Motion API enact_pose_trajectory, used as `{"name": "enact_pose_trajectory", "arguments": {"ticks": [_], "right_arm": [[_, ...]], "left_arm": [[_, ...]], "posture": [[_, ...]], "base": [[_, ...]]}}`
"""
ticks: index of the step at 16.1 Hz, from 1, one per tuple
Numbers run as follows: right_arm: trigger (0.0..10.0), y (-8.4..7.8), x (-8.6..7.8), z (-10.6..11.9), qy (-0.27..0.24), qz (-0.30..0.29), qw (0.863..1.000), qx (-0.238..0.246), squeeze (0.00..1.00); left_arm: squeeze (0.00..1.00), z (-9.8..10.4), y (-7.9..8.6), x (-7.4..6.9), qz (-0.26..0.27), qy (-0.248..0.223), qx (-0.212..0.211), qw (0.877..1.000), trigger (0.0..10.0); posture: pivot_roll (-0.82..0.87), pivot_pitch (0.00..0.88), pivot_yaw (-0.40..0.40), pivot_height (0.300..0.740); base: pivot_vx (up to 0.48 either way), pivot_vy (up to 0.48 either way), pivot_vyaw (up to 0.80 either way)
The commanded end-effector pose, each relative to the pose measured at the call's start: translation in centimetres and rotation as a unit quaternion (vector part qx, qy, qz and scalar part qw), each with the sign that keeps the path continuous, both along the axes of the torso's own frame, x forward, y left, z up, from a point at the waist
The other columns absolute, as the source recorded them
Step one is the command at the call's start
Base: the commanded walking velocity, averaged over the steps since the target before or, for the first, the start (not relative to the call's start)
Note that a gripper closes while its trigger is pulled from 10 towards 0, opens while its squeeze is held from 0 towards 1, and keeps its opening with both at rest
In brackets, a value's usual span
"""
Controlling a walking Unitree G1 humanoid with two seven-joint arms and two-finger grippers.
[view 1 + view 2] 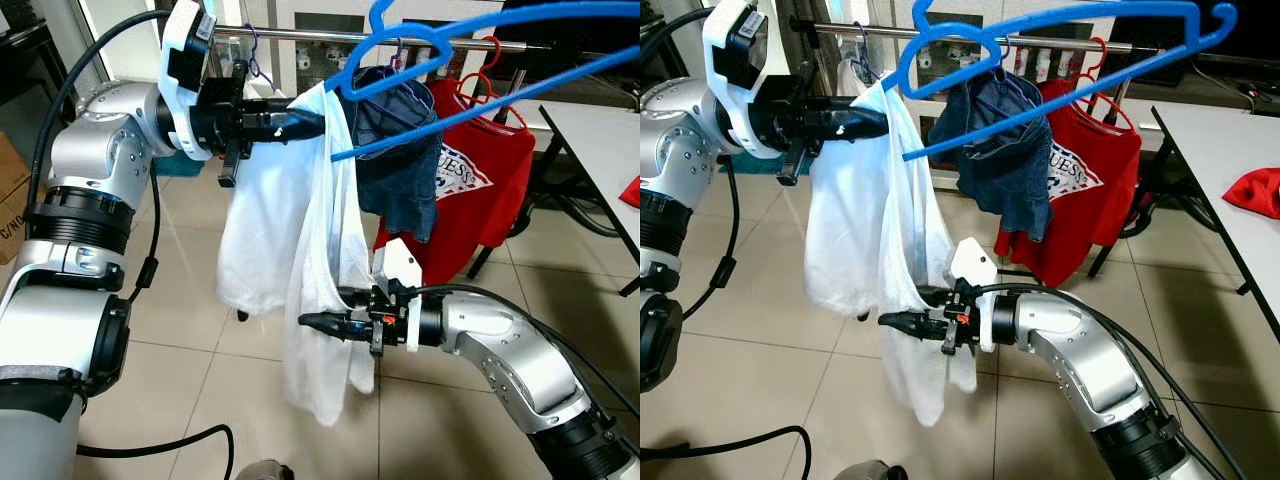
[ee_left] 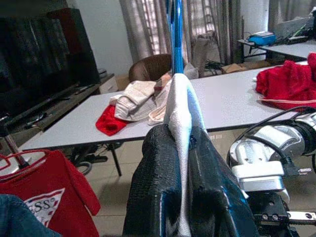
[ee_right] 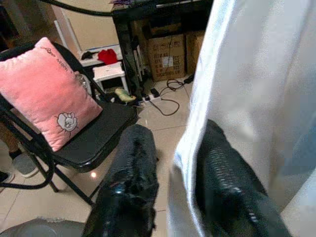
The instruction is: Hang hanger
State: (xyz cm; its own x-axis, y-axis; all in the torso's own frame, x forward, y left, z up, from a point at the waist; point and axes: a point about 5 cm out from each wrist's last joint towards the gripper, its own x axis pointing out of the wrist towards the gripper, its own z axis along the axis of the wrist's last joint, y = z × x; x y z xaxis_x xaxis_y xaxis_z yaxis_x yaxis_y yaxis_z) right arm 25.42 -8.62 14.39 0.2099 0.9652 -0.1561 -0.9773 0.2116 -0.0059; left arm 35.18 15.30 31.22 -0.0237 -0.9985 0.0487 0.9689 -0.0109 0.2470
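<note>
Right gripper point(image 1: 305, 321) fingers straddle white garment point(image 1: 300, 260), slightly parted; left gripper point(image 1: 318, 123) pinches it with blue hanger point(image 1: 470, 50).

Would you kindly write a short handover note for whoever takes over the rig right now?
Left hand: raised near the rail, shut on the white garment at the blue hanger.
Right hand: low, fingers open around a lower fold of the same garment.
Done: garment is on only one end of the hanger, which is held up at rail height.
Left: the hook does not look seated on the rail yet; get the other end into the garment, hook it beside the denim piece and red shirt, then release both hands.
</note>
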Motion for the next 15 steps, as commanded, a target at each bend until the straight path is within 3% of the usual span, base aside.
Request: {"name": "enact_pose_trajectory", "arguments": {"ticks": [1,9,15], "right_arm": [[0.0,-0.1,0.2,0.3,-0.01,0.004,1.0,-0.003,0.0],[0.0,-2.3,-0.1,-0.2,0.007,-0.013,1.0,-0.009,0.0],[0.0,-4.4,1.3,0.1,-0.008,-0.089,0.996,-0.007,0.0]], "left_arm": [[0.0,1.5,0.2,-0.1,0.006,-0.028,-0.006,1.0,0.0],[0.0,1.1,1.6,0.2,0.038,-0.025,0.003,0.999,0.0],[0.0,0.0,2.0,-0.1,0.041,-0.024,0.028,0.999,0.0]], "posture": [[-0.06,0.0,0.027,0.74],[-0.07,0.0,0.037,0.74],[-0.07,0.0,0.035,0.74]], "base": [[0.0,0.0,0.0],[0.0,0.0,0.0],[0.0,0.0,0.0]]}}
